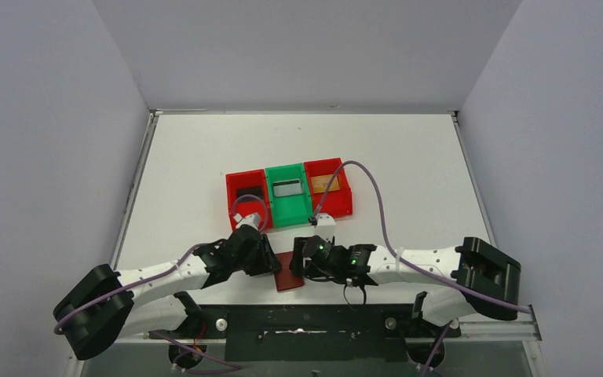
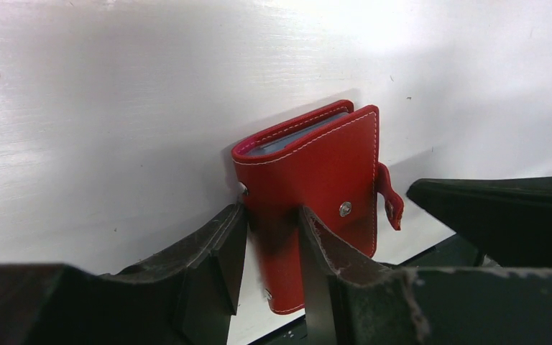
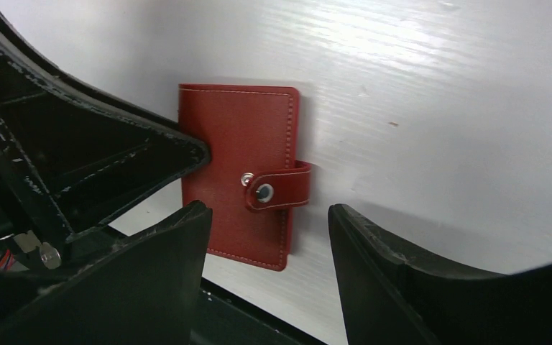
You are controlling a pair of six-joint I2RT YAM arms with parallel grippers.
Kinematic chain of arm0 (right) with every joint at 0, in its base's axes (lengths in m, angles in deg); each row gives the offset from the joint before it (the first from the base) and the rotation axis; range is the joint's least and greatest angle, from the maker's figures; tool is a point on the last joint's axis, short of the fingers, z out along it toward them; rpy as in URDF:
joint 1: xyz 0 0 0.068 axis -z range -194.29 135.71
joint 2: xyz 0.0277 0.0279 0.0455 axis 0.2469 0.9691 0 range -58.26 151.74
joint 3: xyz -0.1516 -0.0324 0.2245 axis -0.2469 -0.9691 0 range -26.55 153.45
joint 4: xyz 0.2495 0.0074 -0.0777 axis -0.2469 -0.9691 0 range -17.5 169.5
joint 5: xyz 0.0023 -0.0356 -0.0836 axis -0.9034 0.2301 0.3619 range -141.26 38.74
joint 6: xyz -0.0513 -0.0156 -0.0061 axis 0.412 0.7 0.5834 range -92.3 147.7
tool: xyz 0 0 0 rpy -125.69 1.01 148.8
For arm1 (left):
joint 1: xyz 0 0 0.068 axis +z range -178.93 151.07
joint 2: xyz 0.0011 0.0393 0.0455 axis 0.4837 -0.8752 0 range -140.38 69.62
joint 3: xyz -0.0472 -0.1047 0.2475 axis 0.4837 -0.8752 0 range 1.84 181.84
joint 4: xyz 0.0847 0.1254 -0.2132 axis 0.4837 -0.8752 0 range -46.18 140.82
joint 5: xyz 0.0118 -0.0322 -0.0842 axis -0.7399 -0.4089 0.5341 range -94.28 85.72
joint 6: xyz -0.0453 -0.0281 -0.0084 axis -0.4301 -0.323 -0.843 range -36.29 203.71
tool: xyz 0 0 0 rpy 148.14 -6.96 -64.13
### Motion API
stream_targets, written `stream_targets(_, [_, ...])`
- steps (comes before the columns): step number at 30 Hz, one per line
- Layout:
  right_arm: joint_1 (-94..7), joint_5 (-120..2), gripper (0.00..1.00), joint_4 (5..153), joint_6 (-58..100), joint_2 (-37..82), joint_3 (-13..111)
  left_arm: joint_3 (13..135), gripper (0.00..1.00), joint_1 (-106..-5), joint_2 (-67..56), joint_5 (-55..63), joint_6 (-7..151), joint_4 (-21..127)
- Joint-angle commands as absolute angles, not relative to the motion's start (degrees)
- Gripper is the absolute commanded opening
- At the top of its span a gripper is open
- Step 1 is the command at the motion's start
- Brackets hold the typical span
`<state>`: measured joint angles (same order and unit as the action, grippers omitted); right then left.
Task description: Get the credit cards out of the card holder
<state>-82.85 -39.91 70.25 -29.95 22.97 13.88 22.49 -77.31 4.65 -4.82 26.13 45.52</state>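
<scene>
Card holder (image 1: 289,272): it lies flat on the desk (image 1: 408,173) near the front edge, between the two hands. Its snap tab (image 3: 280,185) looks unfastened.

Left hand (image 2: 272,214): its fingers bracket the holder's near edge. We cannot tell whether they are pressing it.

Right hand (image 3: 269,210): released, with the jaws wide apart and nothing between them.

Cards: a black card (image 1: 247,192), a silver-grey card (image 1: 288,188) and a gold-tan card (image 1: 323,183) lie in the bins (image 1: 286,217) at 12 o'clock from the holder. The left wrist view shows blue-grey pockets at the holder's open edge. We cannot tell whether any card remains inside.

Step in hand, as we judge it: opening the cover to inspect or empty the pockets. We recommend that the left hand pin one cover low at the spine edge, clear of the pockets. The right hand should take the free cover at the tab side and lift it slowly, so the holder does not skid off the front edge.

Position: seen from above, the holder lies at 3 o'clock from the left hand and at 9 o'clock from the right. In the right wrist view it lies at about 11 o'clock, just beyond the fingertips.
</scene>
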Motion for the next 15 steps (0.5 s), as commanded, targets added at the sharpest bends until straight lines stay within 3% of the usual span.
stream_targets(1, [-83.62,-36.21,0.60,66.91,-30.11,28.34,19.57,23.47,0.32,-77.47,5.54,-5.53,27.58,44.00])
stream_targets(7, [-82.88,-33.71,0.37,65.17,-33.10,28.34,17.49,23.06,0.32,-77.50,6.15,-5.93,27.64,43.57])
stream_targets(15, [-81.09,-35.45,0.25,70.19,-34.52,24.77,12.33,23.20,0.32,-77.53,6.18,-6.04,27.64,43.61])
